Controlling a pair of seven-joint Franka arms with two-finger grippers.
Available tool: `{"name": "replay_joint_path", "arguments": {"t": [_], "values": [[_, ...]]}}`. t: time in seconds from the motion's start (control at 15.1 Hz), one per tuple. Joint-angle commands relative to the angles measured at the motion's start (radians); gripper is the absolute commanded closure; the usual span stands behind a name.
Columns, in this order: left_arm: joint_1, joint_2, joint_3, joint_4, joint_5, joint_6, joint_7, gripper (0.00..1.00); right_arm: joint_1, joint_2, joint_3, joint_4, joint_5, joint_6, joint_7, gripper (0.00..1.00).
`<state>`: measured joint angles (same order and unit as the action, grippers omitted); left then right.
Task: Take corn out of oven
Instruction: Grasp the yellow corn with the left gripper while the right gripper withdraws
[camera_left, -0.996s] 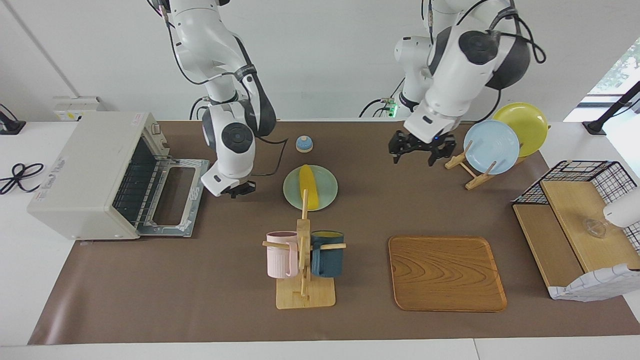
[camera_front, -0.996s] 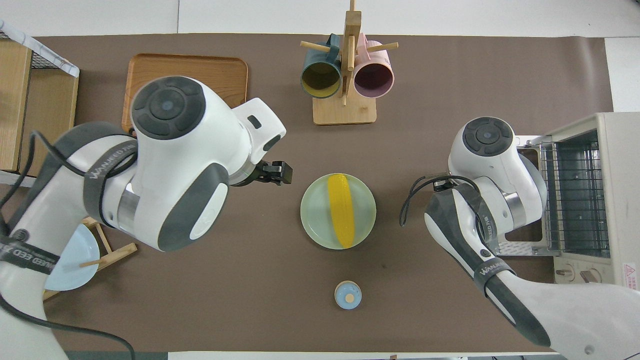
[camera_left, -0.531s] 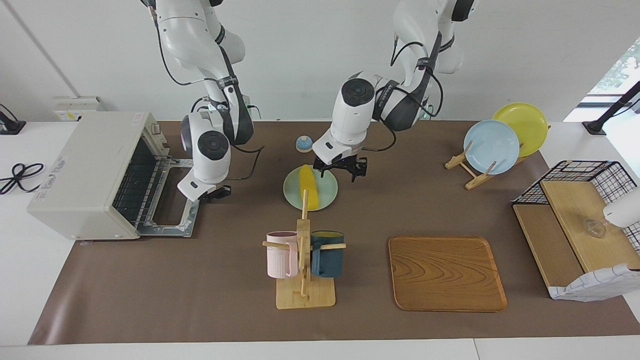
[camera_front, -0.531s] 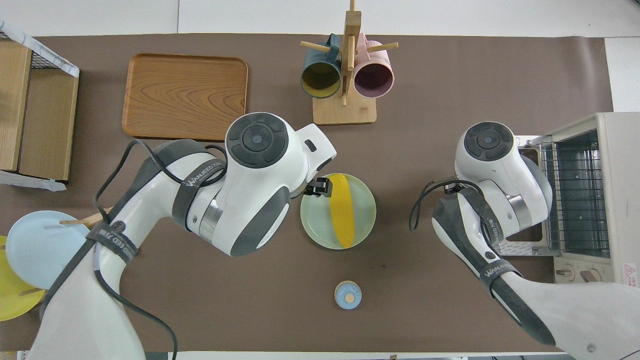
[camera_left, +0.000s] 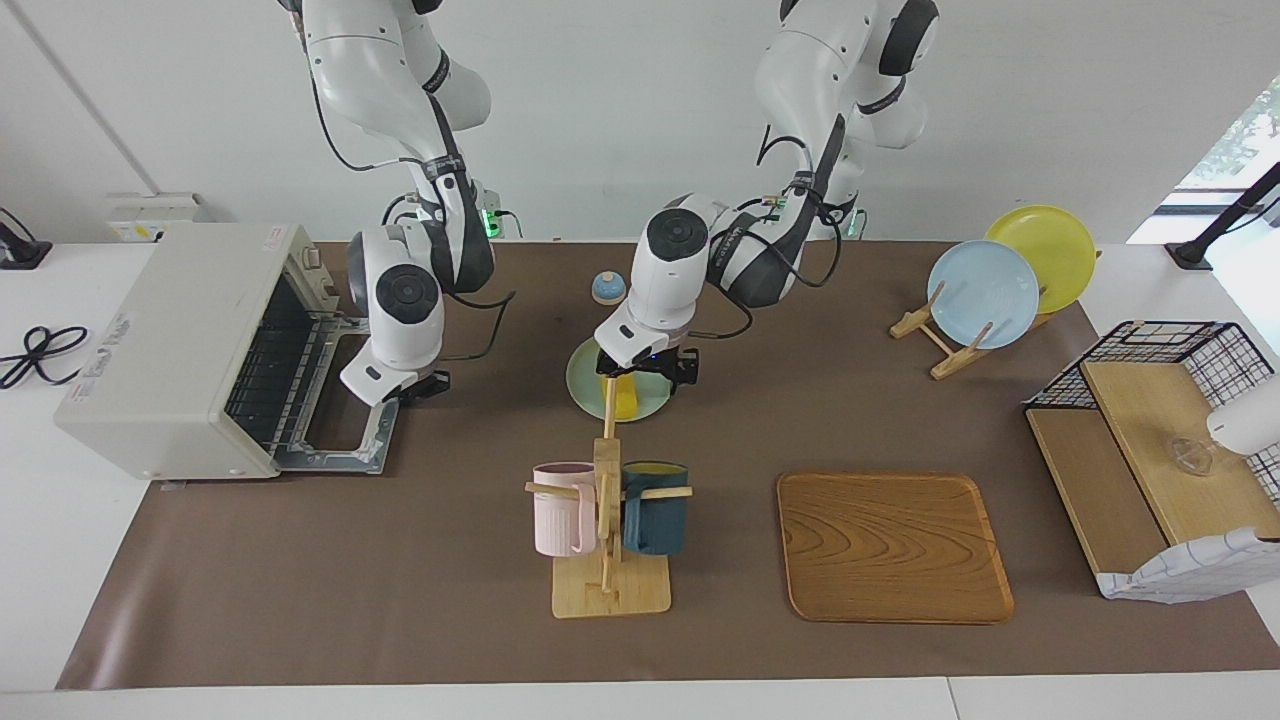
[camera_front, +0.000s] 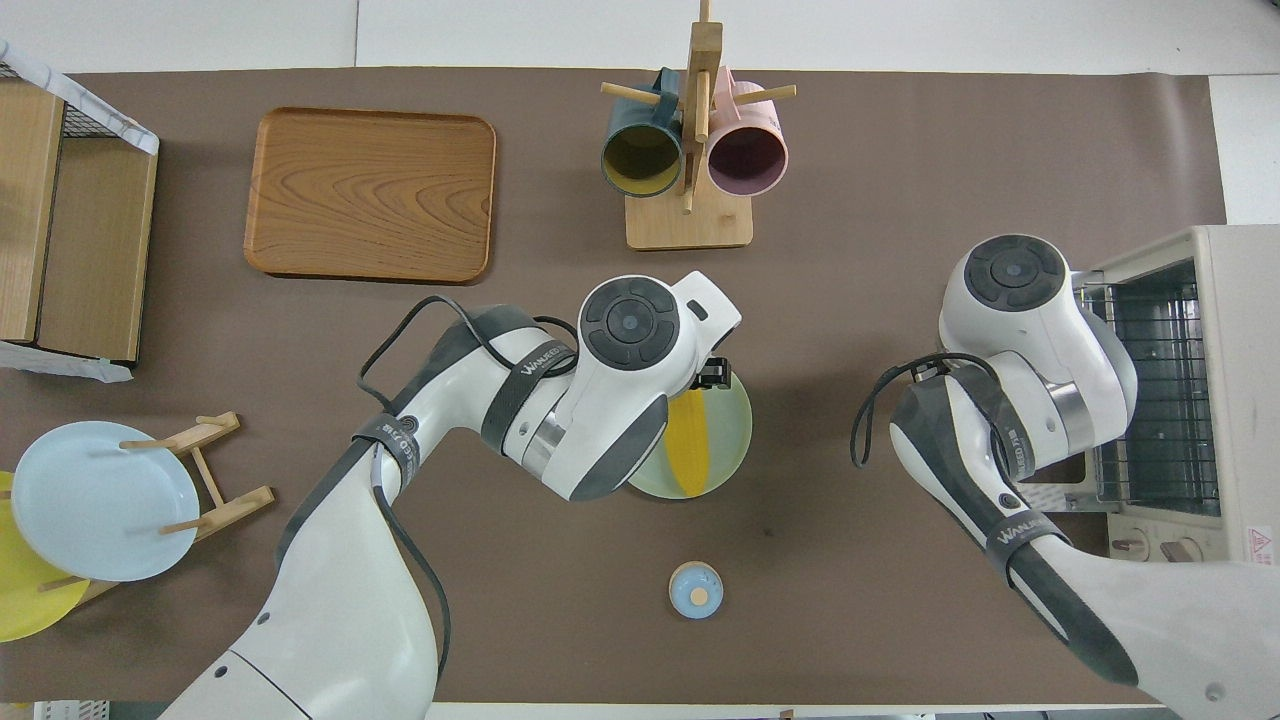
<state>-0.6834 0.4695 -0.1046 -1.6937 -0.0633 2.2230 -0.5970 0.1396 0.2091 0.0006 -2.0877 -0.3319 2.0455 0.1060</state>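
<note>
The yellow corn (camera_left: 626, 402) (camera_front: 690, 452) lies on a pale green plate (camera_left: 583, 385) (camera_front: 738, 428) mid-table, outside the oven. My left gripper (camera_left: 646, 368) hangs low over the plate, open, its fingers above the corn's end that is farther from the robots; touch cannot be told. In the overhead view the left hand covers only that end of the corn. The off-white oven (camera_left: 175, 335) (camera_front: 1235, 330) stands at the right arm's end, its door (camera_left: 345, 405) folded down, its rack bare. My right gripper (camera_left: 422, 385) is shut, empty, beside the door's edge.
A wooden mug rack (camera_left: 608, 560) with a pink and a dark blue mug stands farther from the robots than the plate. A small blue bell (camera_left: 607, 288) sits nearer. A wooden tray (camera_left: 893, 547), a plate stand (camera_left: 985, 290) and a wire-sided shelf (camera_left: 1150, 440) occupy the left arm's end.
My left arm has swung across to the green plate and come down over the corn. My right gripper has drifted toward the oven door.
</note>
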Motion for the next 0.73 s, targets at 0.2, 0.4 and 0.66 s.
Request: {"name": "replay_joint_path", "arguments": {"t": [0.2,0.4,0.66], "values": [[-0.022,-0.006,0.020,-0.070,0.007,0.085,-0.033,0.00,-0.084,-0.160,-0.008,0.084,-0.018,-0.229,-0.228,1.00],[-0.022,-0.006,0.020,-0.081,0.007,0.110,-0.055,0.00,-0.181,-0.184,-0.007,0.084,-0.015,-0.231,-0.362,1.00],[-0.022,-0.006,0.019,-0.081,0.007,0.113,-0.067,0.60,-0.247,-0.229,-0.010,0.089,0.033,-0.232,-0.448,1.00]]}}
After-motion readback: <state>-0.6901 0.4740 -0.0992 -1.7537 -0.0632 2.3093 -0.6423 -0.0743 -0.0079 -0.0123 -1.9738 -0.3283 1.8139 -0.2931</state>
